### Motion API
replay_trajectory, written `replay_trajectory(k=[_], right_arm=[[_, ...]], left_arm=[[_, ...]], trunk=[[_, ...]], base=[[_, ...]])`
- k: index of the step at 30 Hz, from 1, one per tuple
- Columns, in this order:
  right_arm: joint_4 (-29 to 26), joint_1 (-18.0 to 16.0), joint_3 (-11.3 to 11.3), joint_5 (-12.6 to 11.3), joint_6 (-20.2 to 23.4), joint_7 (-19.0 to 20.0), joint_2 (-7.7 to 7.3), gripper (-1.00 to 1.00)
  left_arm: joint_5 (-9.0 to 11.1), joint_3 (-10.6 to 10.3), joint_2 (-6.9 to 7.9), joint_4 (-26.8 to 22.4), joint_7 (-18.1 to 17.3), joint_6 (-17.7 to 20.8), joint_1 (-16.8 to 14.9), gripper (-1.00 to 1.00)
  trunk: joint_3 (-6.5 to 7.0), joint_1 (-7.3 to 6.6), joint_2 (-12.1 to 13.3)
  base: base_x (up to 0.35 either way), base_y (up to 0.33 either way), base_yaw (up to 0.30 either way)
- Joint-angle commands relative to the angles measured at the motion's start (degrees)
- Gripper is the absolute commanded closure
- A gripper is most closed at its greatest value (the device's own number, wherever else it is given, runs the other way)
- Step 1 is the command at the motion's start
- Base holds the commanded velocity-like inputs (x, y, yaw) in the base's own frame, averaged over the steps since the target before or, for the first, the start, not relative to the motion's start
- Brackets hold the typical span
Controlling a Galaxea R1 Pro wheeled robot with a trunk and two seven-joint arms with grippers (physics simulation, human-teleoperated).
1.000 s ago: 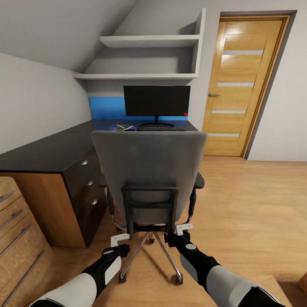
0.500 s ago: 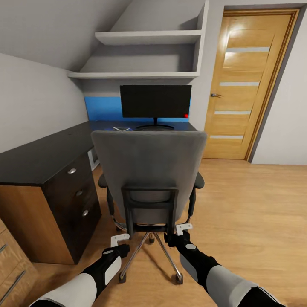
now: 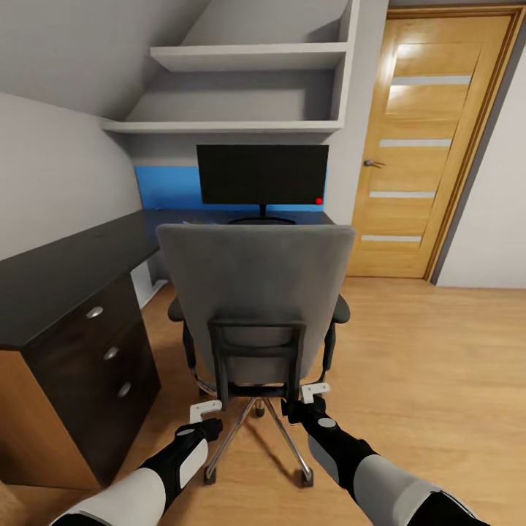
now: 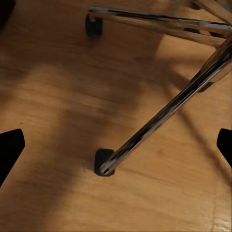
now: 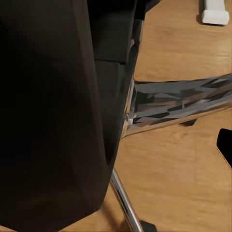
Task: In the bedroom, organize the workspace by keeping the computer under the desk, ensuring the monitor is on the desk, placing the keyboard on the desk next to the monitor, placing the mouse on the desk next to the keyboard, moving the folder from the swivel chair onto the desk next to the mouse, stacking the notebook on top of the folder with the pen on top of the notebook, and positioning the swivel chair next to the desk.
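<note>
Chair (image 3: 256,292): matte grey back, a broad rounded slab, on a black frame with black rounded armrests; chrome five-star base, polished spokes ending in small black castors. It stands mid-floor facing the counter (image 3: 66,263), back toward the robot, drawer unit close on its left. Counter: L-shaped, flat black top, dark drawer fronts with three silver knobs, wood-brown side panel. Monitor (image 3: 261,174) upright on the far run of the counter, beyond the chair back; black glossless screen, thin black stand, red dot at lower right corner. Blue panel (image 3: 164,187) on the wall behind it. Left tool (image 3: 205,411) low behind the chair base, black fingers spread apart, nothing between them; left wrist view shows a chrome spoke and castor over the floor (image 4: 58,96). Right tool (image 3: 315,392) up beside the black frame under the seat, near touching it; whether its fingers stand apart or together, cannot tell. Floor: warm wood planks, slight sheen. Walls pale grey, ceiling sloped; two white shelves (image 3: 248,57) above the monitor. Oak door (image 3: 420,146) with frosted strips at right, shut.
</note>
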Motion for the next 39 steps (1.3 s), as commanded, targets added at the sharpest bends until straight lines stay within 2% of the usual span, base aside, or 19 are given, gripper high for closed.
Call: replay_trajectory(k=[1,25,29,39], right_arm=[[0.0,-0.1,0.7,-0.6,-0.2,-0.3,0.00,-1.00],[0.0,-0.1,0.7,-0.6,-0.2,-0.3,-0.01,-1.00],[0.0,-0.1,0.7,-0.6,-0.2,-0.3,0.00,-1.00],[0.0,-0.1,0.7,-0.6,-0.2,-0.3,0.00,-1.00]], left_arm=[[0.3,-0.6,0.02,-0.2,0.4,0.3,0.0,-1.00],[0.3,-0.6,0.06,-0.2,0.4,0.3,0.0,-1.00],[0.3,-0.6,0.09,-0.2,0.4,0.3,0.0,-1.00],[0.3,-0.5,0.14,-0.2,0.4,0.3,0.0,-1.00]], trunk=[[-0.05,0.02,0.0],[-0.05,0.02,0.0],[-0.05,0.02,0.0],[-0.05,0.02,0.0]], base=[[0.320,-0.005,0.000],[0.306,0.025,0.000],[-0.026,0.000,0.000],[-0.314,0.000,0.000]])
